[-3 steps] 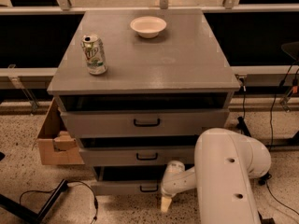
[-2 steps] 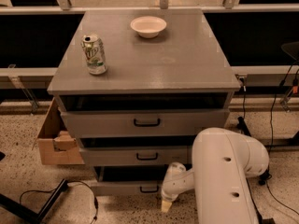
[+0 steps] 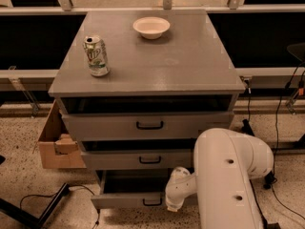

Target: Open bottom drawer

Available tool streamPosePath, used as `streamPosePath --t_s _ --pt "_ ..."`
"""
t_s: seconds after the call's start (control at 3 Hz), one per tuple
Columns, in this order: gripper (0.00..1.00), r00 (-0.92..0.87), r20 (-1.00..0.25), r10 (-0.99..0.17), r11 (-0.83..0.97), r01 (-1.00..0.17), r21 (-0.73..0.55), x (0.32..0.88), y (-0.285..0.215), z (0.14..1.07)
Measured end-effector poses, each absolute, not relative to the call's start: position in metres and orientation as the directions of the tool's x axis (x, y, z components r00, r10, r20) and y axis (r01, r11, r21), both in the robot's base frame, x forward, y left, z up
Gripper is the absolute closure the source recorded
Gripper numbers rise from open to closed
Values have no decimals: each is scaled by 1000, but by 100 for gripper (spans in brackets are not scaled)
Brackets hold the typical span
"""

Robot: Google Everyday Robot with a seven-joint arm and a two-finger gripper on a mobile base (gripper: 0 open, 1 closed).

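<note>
Grey cabinet top point(image 3: 190, 66) bears can point(image 3: 96, 56), bowl point(image 3: 151, 27); tool point(image 3: 171, 205) below.

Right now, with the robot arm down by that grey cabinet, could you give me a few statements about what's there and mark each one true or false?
1. A green can stands upright on top of the cabinet. True.
2. The gripper is raised above the cabinet. False: it is low down at the front of the bottom drawer, just right of its black handle.
3. The bottom drawer is pulled partly out, with its inside showing. True.
4. The white bowl lies inside the bottom drawer. False: it sits on top of the cabinet, near the back edge.
5. A cardboard box sits to the left of the cabinet. True.
</note>
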State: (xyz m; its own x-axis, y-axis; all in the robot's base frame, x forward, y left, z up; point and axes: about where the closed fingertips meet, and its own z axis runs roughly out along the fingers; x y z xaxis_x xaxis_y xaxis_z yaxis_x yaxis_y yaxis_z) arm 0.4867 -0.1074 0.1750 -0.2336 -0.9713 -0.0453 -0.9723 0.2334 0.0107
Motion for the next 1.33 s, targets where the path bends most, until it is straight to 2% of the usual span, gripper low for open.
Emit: streamPosePath --t_s 0.33,1.33 --pt "69 -234 -45 -971 233 -972 11 487 -107 179" --pt "0 -234 -45 -971 233 -972 11 486 -107 188"
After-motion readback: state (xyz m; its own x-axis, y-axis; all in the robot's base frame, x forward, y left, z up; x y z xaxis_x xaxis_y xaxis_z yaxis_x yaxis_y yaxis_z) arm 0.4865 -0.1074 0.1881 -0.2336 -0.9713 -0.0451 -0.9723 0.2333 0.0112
